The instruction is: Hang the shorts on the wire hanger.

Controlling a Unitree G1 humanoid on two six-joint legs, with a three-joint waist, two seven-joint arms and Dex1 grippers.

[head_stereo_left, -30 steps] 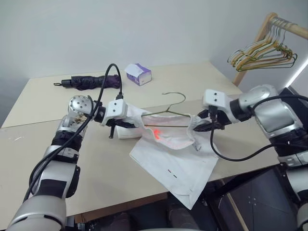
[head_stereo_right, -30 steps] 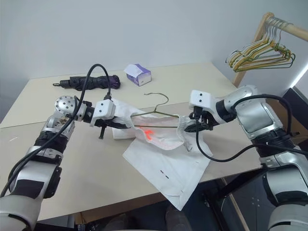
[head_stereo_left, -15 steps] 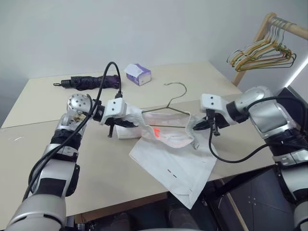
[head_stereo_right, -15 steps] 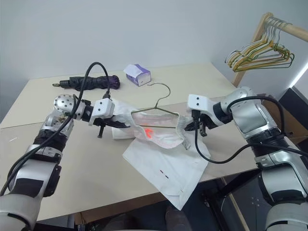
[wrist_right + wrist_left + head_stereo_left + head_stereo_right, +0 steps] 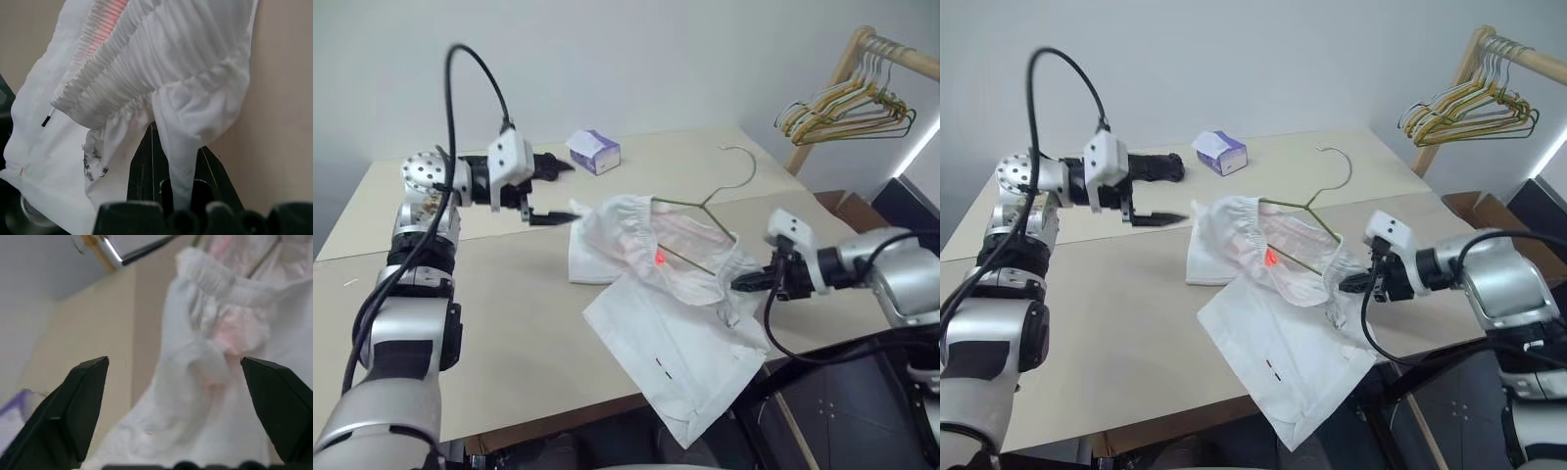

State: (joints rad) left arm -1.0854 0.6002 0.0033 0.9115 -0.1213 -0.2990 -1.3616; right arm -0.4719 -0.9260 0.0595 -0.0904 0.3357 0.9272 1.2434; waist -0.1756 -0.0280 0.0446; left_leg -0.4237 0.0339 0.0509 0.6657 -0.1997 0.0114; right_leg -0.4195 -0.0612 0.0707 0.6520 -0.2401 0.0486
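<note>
So the shorts (image 5: 656,294) are lying on the worktop (image 5: 489,323), waistband bunched up toward 12 o'clock and one leg hanging off the edge at 6 o'clock. The wire hanger (image 5: 705,211) looks threaded through the waistband — its hook pokes out at 1 o'clock and a wire arm runs down inside the cloth, where the pink lining shows.

The right end effector (image 5: 744,284) sits at 3 o'clock of the pile, clenched on a fold of the waistband; the right wrist view shows white cloth pinched between its fingers (image 5: 146,166). My guess is it's pinning that side so the elastic stays stretched over the hanger's shoulder.

The left end effector (image 5: 553,191) is up at 10 o'clock, fingers spread wide and gripping nothing — clear of the cloth, just hovering above the worktop.

Hanger's partway in, I'd say, but the left side of the waistband is slumped and probably needs another pull.
</note>
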